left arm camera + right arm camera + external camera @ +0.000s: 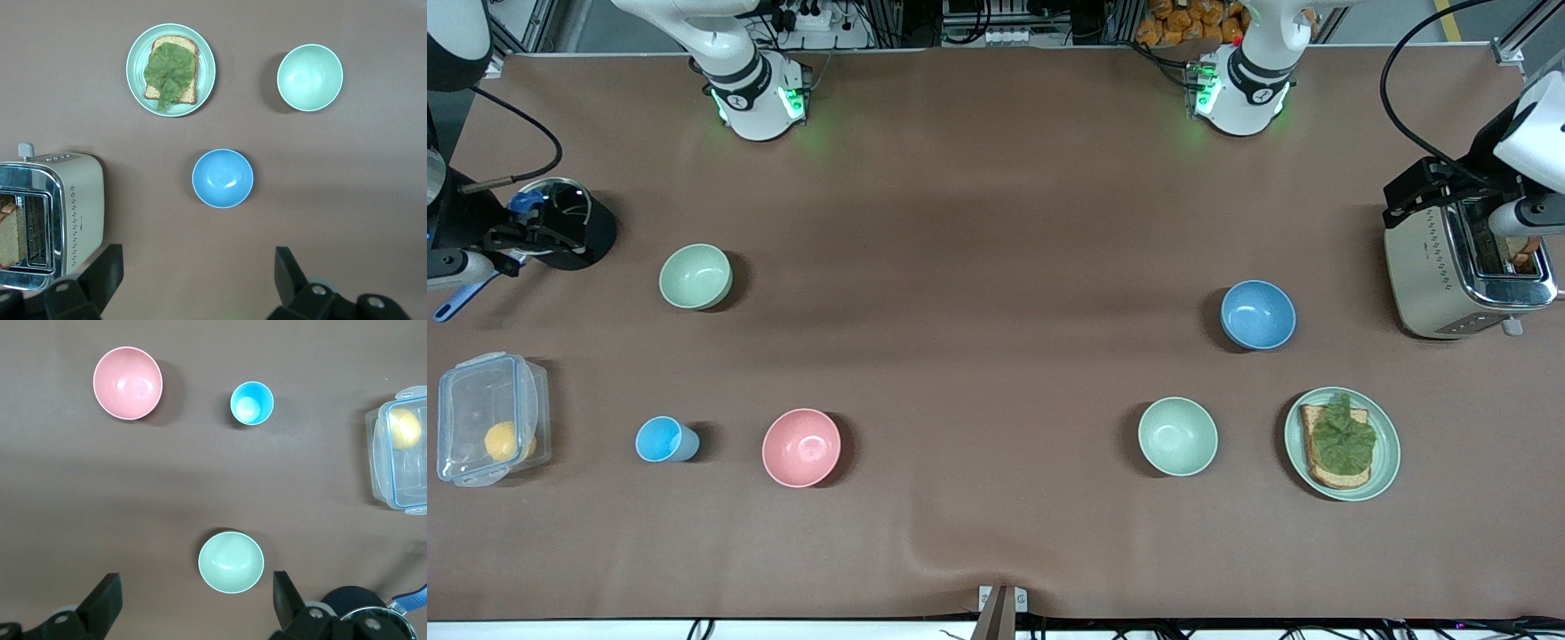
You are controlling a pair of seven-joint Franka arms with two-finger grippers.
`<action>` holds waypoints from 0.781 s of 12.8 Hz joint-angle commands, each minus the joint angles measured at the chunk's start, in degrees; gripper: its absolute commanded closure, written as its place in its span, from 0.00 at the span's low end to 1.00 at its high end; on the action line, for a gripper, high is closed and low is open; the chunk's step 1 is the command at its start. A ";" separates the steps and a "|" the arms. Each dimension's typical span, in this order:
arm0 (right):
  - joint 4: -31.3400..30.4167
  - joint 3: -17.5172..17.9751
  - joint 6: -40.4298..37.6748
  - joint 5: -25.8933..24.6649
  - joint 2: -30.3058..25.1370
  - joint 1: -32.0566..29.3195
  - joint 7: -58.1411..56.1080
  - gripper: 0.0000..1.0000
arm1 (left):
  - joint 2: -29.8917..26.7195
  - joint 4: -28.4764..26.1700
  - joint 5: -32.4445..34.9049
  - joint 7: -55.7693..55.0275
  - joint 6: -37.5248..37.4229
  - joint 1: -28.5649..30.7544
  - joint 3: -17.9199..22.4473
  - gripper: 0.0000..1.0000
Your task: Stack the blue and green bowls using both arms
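Front view: blue bowl sits toward my left arm's end, green bowl toward the right arm's. Both look light, rigid and slick, so I'd pinch the rim. My left pincer and right pincer gape wide, one above the tabletop by each bowl.

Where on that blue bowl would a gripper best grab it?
Probably on the rim of the blue bowl, coming straight down, one finger inside and one outside. It sits upright and empty, too wide to span; the left gripper, open, is over the table beside it.

No legible text or labels.
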 commanded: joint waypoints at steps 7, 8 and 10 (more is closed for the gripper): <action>-4.95 0.47 4.28 -0.79 0.20 -1.86 1.34 0.00 | 6.03 -0.33 -0.75 1.67 2.70 1.98 0.56 0.00; -5.40 0.47 4.56 -0.79 0.72 -2.91 0.99 0.00 | 7.79 -1.56 -0.66 1.67 3.67 2.68 0.56 0.00; -9.25 0.56 8.75 -0.79 1.35 -4.76 0.55 0.00 | 7.72 -7.69 -0.57 1.67 10.77 2.69 0.56 0.00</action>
